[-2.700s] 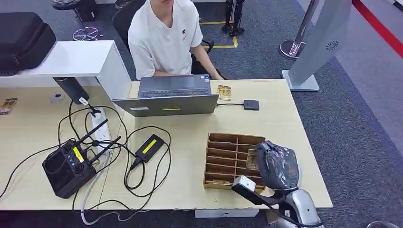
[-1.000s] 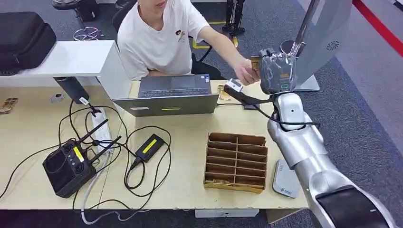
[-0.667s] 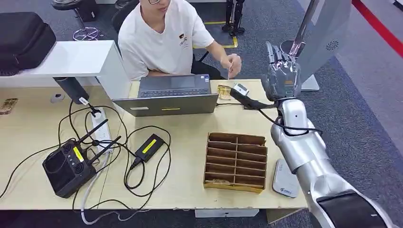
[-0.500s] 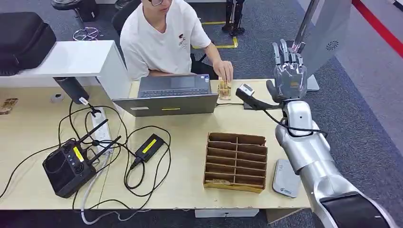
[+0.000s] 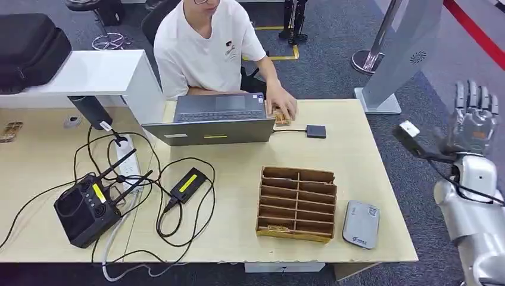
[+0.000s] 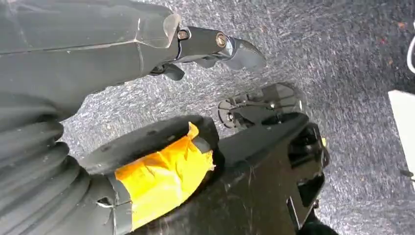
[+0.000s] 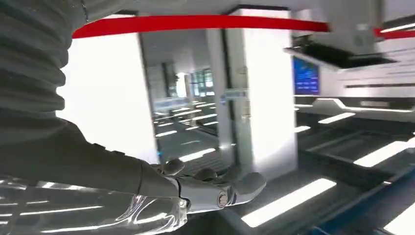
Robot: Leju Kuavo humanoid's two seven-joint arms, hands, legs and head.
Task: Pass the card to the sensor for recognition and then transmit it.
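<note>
The right hand [image 5: 473, 116] is swinging out past the desk's [image 5: 357, 155] right edge, fingers straight and apart, holding nothing, after passing its card to the person [image 5: 208, 47]. The person's hand [image 5: 283, 109] is now pressing down on the card pile [image 5: 282, 119] beside the laptop [image 5: 215, 119]. The grey card sensor [image 5: 360, 224] is lying uncovered beside the wooden card rack [image 5: 296, 204].
</note>
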